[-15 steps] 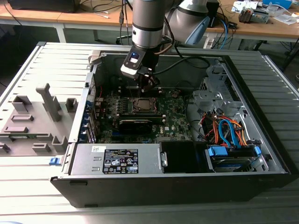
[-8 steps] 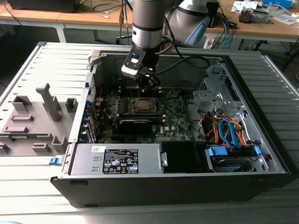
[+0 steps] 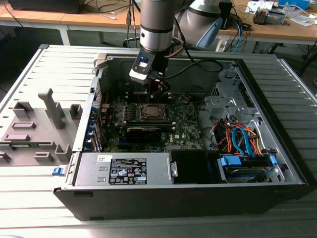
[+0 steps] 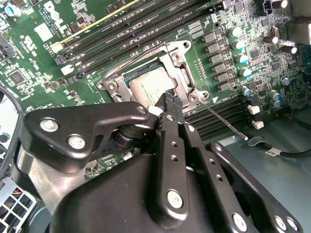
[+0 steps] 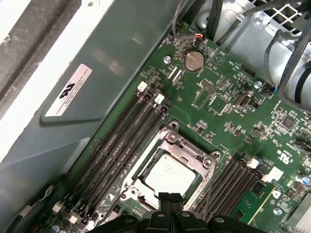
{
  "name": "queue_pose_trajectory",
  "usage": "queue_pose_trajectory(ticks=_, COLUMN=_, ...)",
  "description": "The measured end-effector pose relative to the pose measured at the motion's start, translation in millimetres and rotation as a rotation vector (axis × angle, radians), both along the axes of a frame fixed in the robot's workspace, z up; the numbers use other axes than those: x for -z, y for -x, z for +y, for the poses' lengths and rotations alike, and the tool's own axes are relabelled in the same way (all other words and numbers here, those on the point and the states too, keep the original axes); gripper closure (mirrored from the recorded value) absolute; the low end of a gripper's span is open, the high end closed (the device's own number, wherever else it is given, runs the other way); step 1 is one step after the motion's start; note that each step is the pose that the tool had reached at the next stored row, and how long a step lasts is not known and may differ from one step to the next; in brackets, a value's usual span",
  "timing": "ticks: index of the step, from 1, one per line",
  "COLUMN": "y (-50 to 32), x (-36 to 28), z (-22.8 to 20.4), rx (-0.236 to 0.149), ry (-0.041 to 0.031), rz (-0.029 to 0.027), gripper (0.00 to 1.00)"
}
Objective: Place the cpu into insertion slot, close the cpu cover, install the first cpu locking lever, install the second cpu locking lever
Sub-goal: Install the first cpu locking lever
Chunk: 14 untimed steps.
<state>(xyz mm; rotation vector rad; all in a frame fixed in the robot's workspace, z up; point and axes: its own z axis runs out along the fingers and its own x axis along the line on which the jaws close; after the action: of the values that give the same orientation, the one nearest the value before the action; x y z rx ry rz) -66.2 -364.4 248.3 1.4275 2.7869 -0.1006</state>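
Pincer point(image 5: 170, 200), tips pressed together and seemingly empty, hangs beside the cpu point(image 5: 169, 175) seated in the insertion slot point(image 5: 140, 175).

One cpu point(image 5: 167, 175), one cpu cover point(image 5: 191, 145), one coin battery point(image 5: 194, 60).

We see a ribbed grey bench point(image 3: 29, 203) carrying the open computer case point(image 3: 198, 198) beneath the claw point(image 3: 157, 93); grey fixture blocks point(image 3: 49, 106) stand well apart from the claw, outside the case.
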Motion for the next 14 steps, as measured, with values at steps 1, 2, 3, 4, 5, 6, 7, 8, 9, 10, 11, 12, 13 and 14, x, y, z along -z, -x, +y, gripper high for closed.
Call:
queue_pose_trajectory(ticks=1, y=0.0, x=0.0, z=0.0, rx=-0.002, ry=0.0000, rz=0.0000, gripper=0.89)
queue_pose_trajectory(ticks=2, y=0.0, x=0.0, z=0.0, rx=-0.005, ry=0.0000, rz=0.0000, gripper=0.89)
queue_pose_trajectory(ticks=3, y=0.0, x=0.0, z=0.0, rx=-0.007, ry=0.0000, rz=0.0000, gripper=0.89)
queue_pose_trajectory(ticks=4, y=0.0, x=0.0, z=0.0, rx=-0.010, ry=0.0000, rz=0.0000, gripper=0.89)
queue_pose_trajectory(ticks=5, y=0.0, x=0.0, z=0.0, rx=-0.012, ry=0.0000, rz=0.0000, gripper=0.89)
queue_pose_trajectory(ticks=6, y=0.0, x=0.0, z=0.0, rx=-0.014, ry=0.0000, rz=-0.0001, gripper=0.89)
queue_pose_trajectory(ticks=7, y=0.0, x=0.0, z=0.0, rx=-0.018, ry=0.0000, rz=-0.0001, gripper=0.89)
queue_pose_trajectory(ticks=8, y=0.0, x=0.0, z=0.0, rx=-0.022, ry=0.0000, rz=0.0000, gripper=0.89)
queue_pose_trajectory(ticks=9, y=0.0, x=0.0, z=0.0, rx=-0.028, ry=0.0000, rz=-0.0001, gripper=0.89)
queue_pose_trajectory(ticks=10, y=0.0, x=0.0, z=0.0, rx=-0.030, ry=0.0000, rz=0.0000, gripper=0.89)
queue_pose_trajectory(ticks=11, y=0.0, x=0.0, z=0.0, rx=-0.033, ry=0.0000, rz=0.0000, gripper=0.89)
queue_pose_trajectory(ticks=12, y=0.0, x=0.0, z=0.0, rx=-0.035, ry=0.0000, rz=-0.0001, gripper=0.89)
queue_pose_trajectory(ticks=13, y=0.0, x=0.0, z=0.0, rx=-0.037, ry=0.0000, rz=0.0000, gripper=0.89)
queue_pose_trajectory(ticks=14, y=0.0, x=0.0, z=0.0, rx=-0.040, ry=0.0000, rz=0.0000, gripper=0.89)
